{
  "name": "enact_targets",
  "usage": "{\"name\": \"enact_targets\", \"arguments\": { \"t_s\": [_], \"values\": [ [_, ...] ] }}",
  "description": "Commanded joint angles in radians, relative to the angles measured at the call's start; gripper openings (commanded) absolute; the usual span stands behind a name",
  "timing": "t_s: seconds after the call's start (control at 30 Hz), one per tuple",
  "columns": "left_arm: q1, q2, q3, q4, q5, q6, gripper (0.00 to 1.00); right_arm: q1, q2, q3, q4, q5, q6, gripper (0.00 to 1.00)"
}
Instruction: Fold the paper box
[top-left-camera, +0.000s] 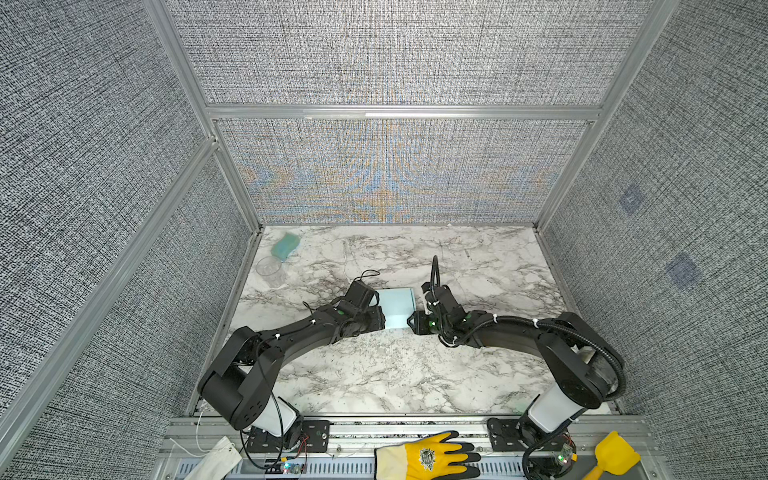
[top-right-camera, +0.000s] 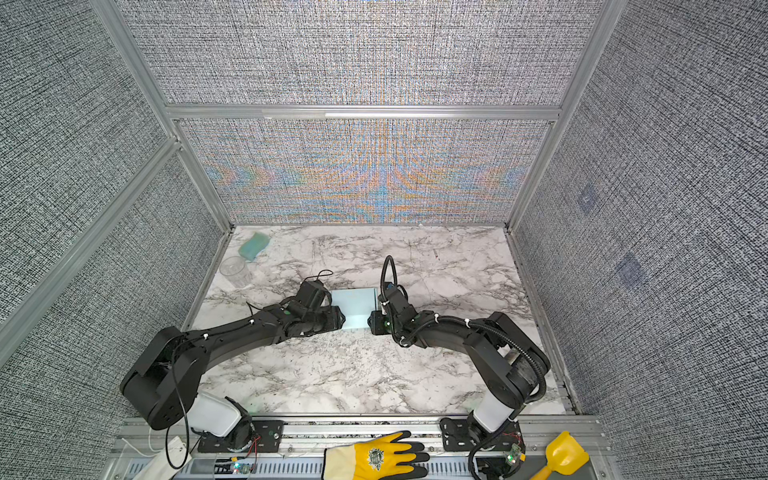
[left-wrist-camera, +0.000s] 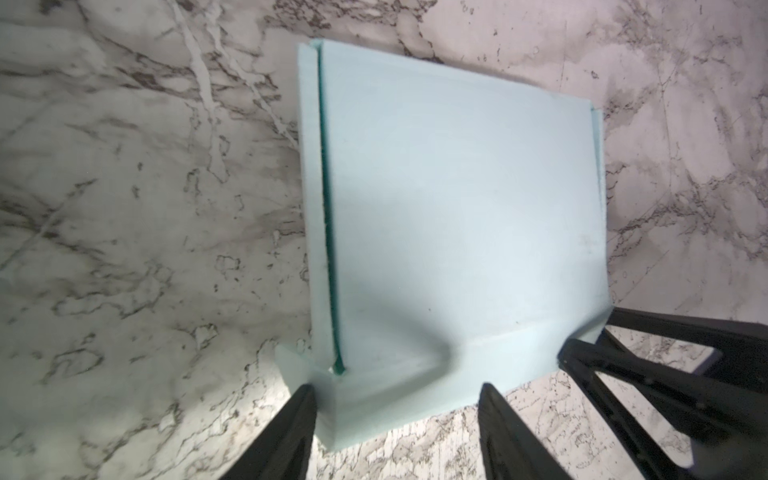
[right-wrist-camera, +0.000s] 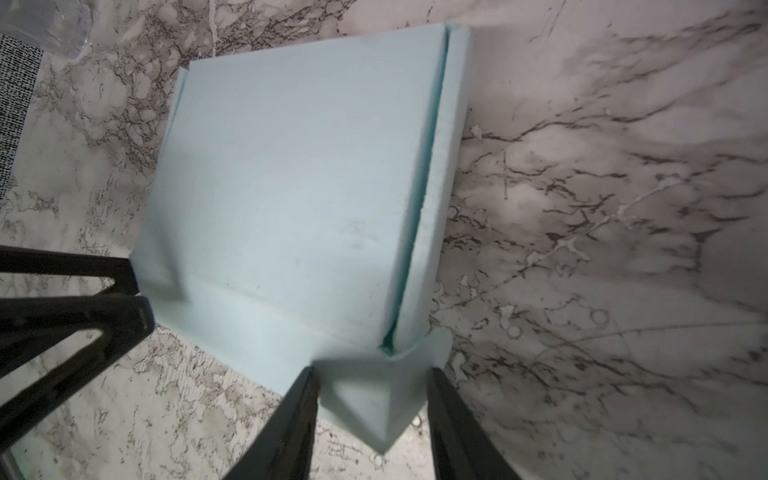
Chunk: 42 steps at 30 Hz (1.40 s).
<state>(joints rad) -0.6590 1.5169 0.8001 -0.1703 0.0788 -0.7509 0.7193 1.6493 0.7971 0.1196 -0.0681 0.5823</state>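
Front rail: glove (top-left-camera: 428, 457) and yellow scoop (top-left-camera: 615, 455), off the table (top-left-camera: 374, 374). Mid-table, the box (top-left-camera: 397, 307) lies flat betw. the two arms. L gripper (left-wrist-camera: 395, 388) is at its near-left corner, fingers spread: one beside the corner, the other over the end flap, which is dented close by. R gripper (right-wrist-camera: 372, 370) is at the near-right corner, pinching the folded corner flap. Top views hide both sets of fingertips under the wrists. Wrist cams show them, plus a dark slit along one edge of the box. Top views also give the far-left corner: clear cup (top-left-camera: 270, 270), then sponge (top-left-camera: 285, 246).
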Motion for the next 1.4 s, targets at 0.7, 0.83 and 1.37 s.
{"name": "enact_targets", "arguments": {
  "t_s": [0.7,0.83,1.37],
  "values": [
    [-0.019,-0.06,0.126,-0.191,-0.148,0.034,0.69,-0.001,-0.07,0.032,-0.065,-0.007,0.066,0.44],
    [0.01,-0.052,0.138,-0.222,-0.168,0.071,0.77,-0.001,-0.086,-0.009,-0.011,0.005,0.142,0.49],
    [0.095,0.039,0.054,-0.058,-0.045,0.17,0.75,-0.001,0.014,-0.01,0.117,-0.044,0.222,0.49]
  ]
}}
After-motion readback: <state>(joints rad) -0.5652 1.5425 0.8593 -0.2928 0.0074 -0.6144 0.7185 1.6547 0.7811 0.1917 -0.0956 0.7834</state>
